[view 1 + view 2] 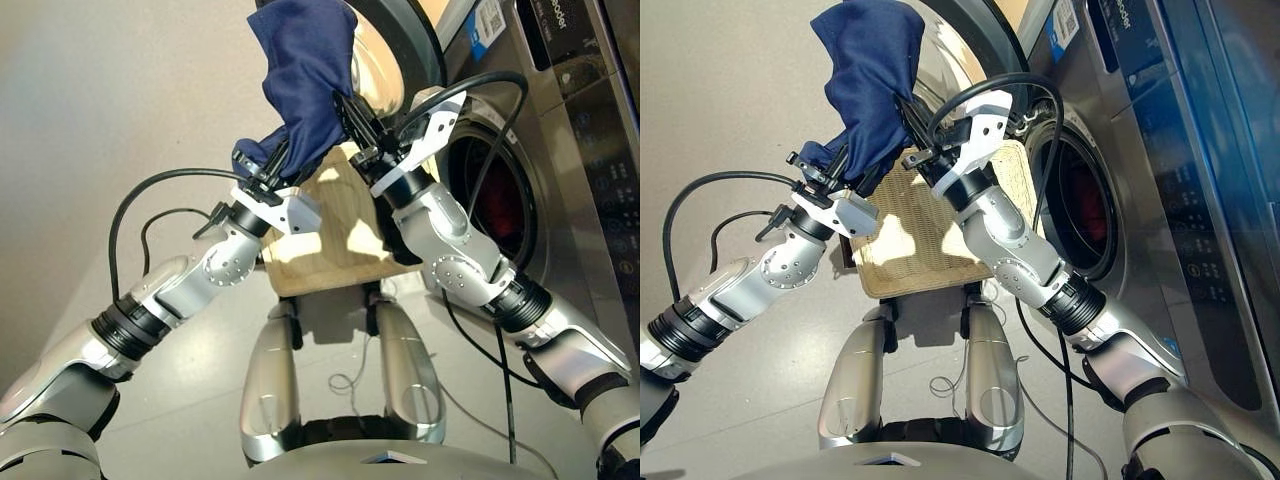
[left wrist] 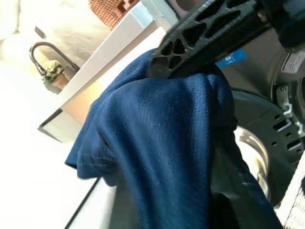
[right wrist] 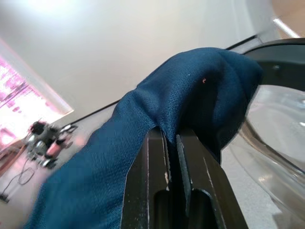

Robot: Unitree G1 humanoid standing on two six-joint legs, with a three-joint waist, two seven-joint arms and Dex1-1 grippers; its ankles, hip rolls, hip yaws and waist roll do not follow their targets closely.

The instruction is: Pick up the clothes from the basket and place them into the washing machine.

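Where wrist views miss it, red garment [image 1: 497, 212] inside drum [image 1: 520, 190].

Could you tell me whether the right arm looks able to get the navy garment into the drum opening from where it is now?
Probably yes: the washing machine door stands open, the opening beside the right gripper looks unobstructed, though the left gripper also holds the navy garment.

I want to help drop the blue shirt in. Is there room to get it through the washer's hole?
Yes, probably. The round opening of the washing machine looks open, with only something red deep inside. It is crowded between both tools, where the navy garment hangs. The basket has a black garment in it.
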